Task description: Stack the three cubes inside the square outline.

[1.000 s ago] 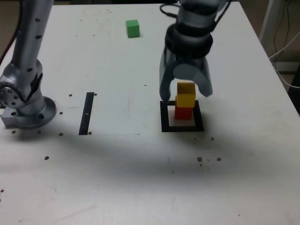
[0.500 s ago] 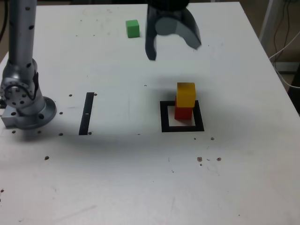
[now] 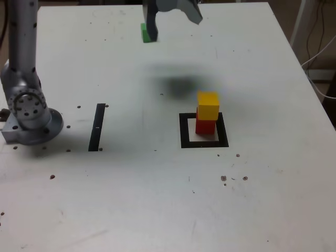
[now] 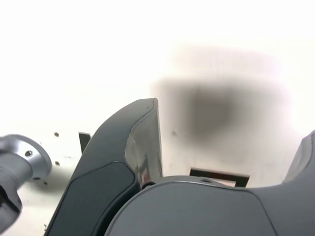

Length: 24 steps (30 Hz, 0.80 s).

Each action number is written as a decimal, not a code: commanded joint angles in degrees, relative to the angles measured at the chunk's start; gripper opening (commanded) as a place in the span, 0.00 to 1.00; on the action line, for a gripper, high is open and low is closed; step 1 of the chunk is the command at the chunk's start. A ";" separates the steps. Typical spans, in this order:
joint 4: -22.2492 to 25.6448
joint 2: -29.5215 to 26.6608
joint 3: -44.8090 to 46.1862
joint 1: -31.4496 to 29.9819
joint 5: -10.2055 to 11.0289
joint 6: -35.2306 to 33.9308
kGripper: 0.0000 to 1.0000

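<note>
Filling most of both views is a big white table [image 3: 157, 199] with small dark specks on it. Near the exterior view's left edge, the silver robot arm [image 3: 23, 89] stands on its round base, and its tall part goes up out of the picture. At the far end of the table, near the top of the exterior view, the dark grey gripper [image 3: 172, 23] hangs in the air. Its two fingers stand wide apart and nothing is between them. A blurry dark shadow lies on the table below it.

A thick black square outline [image 3: 185, 142] with a white middle lies flat on the table, toward the exterior view's right. In the wrist view only one black edge of it [image 4: 219, 174] peeks out past the gripper [image 4: 231, 162].

A narrow black strip [image 3: 96, 127] lies near the arm's base, well apart from the square.

A red cube [image 3: 206, 126] sits inside the square. A yellow cube [image 3: 208, 105] sits on top of the red one, its sides nearly in line with the red one's.

A green cube [image 3: 145, 32] rests on the table at the far end, well apart from the square. One gripper finger hides part of it in the exterior view, but they do not touch.
</note>
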 commanded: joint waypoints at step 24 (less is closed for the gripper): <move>0.17 14.30 -12.20 24.76 1.87 15.90 0.99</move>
